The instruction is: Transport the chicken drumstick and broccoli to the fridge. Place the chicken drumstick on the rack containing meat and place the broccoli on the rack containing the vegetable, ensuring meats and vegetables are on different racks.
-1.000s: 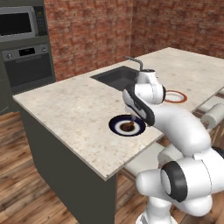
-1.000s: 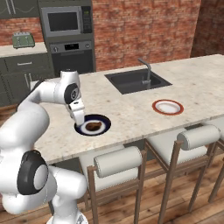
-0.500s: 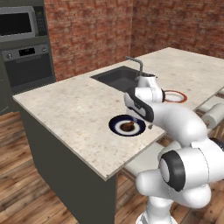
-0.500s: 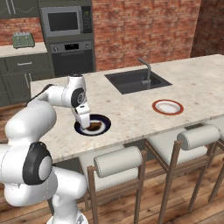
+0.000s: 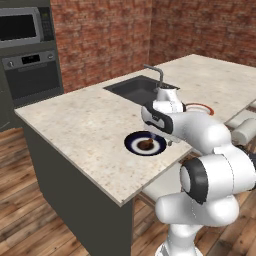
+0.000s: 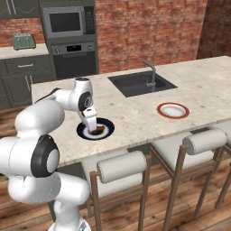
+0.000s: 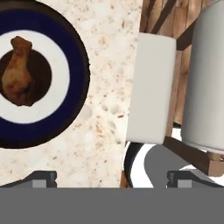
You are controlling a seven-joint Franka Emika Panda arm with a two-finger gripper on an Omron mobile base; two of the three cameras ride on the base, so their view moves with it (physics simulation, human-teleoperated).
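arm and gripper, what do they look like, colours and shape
The arm is glossy white, built of fat rounded segments with dark grey bands at the joints. No cables or markings show. The gripper ends in two small, blocky dark grey fingertips.

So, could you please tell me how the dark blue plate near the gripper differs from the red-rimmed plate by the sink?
The dark blue plate carries the chicken drumstick, while the red-rimmed plate looks bare. The blue plate has a wide dark rim and a dark centre; the red-rimmed plate has a thin rim and a pale centre. The open gripper hangs beside the blue plate, well apart from the red-rimmed one. Both are round and lie flat on the counter.
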